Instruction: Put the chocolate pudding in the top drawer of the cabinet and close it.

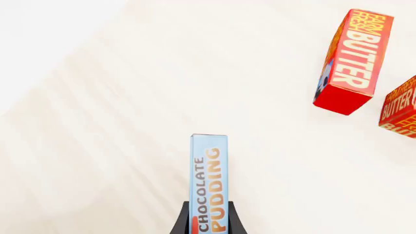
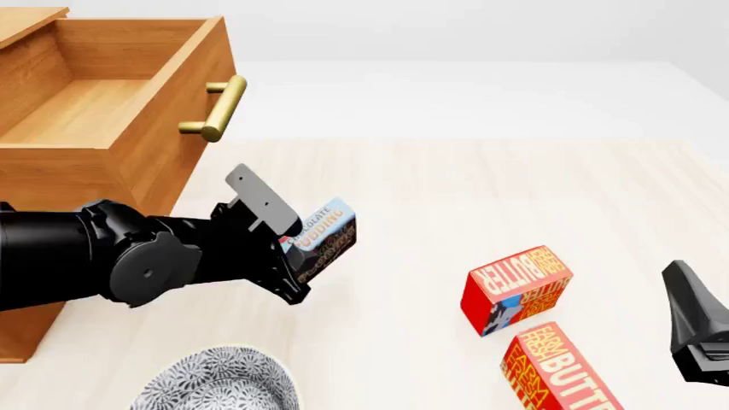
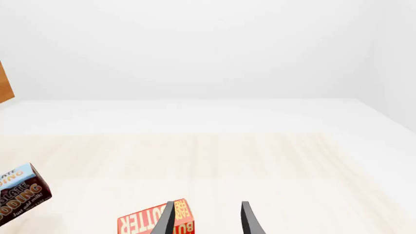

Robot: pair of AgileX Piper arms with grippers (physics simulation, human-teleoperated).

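Light blue up top and dark brown below on the chocolate pudding (image 2: 324, 232), with orange-and-brown lettering down its pale blue edge, and it's pinched in the black left gripper (image 2: 299, 256). Two butter boxes (image 2: 516, 289) blaze red with yellow lettering and a patch of blue on one face, over a pale cream woodgrain table (image 2: 456, 196). Orange-brown wood on the top drawer (image 2: 108, 102), brass on its handle (image 2: 217, 108), and a plate (image 2: 217, 384) with a black-and-white speckled pattern!

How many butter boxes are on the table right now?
2. One butter box lies on the table right of the held chocolate pudding; the second butter box sits just in front of it, near the right gripper. More could be out of frame.
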